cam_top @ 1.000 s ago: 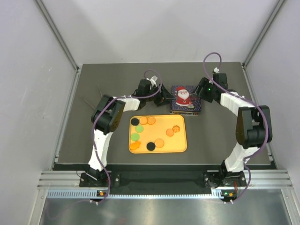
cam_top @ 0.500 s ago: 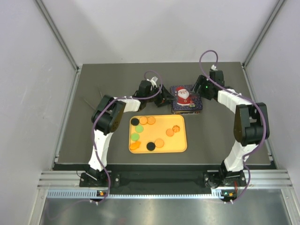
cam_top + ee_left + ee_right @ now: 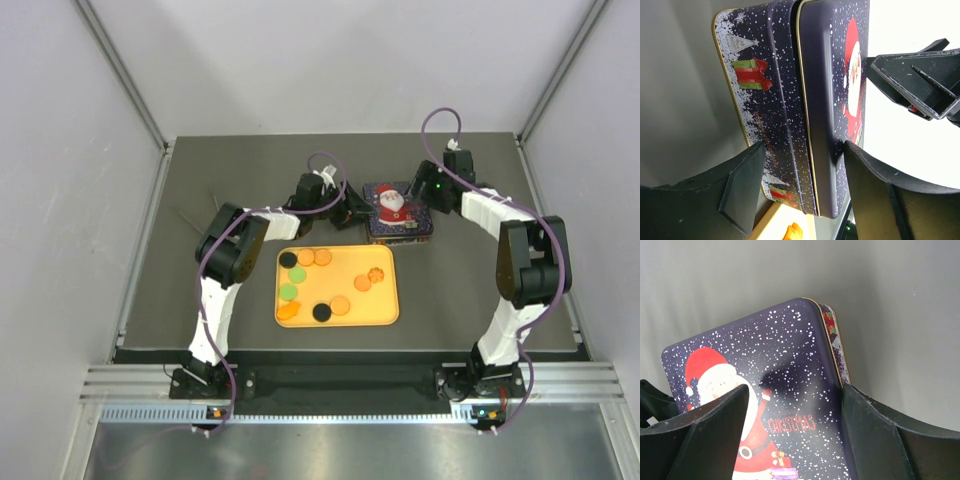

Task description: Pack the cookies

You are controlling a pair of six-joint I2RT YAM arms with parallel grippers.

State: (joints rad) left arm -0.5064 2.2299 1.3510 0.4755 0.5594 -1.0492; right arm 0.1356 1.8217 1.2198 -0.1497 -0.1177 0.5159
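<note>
Right pincer point(image 3: 794, 390) moved in, perhaps touching tin point(image 3: 398, 210); cookies point(image 3: 340, 305) well apart.

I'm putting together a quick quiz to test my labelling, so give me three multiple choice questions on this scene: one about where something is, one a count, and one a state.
1. Where is the Christmas tin?
A. On the orange tray
B. On the table, just past the tray's far edge
C. By the arm bases at the near edge

2. How many black cookies lie on the tray?
A. None
B. Four
C. Two

3. What state is the tin's lid in?
A. On the tin
B. Lying flat on the tray
C. Propped against the back wall

Answers:
1. B: the top view shows the tin on the dark table behind the tray's far right corner.
2. C: one black disc lies at the far left corner and one near the front edge.
3. A: both wrist views show the Santa lid sitting over the base.
</note>
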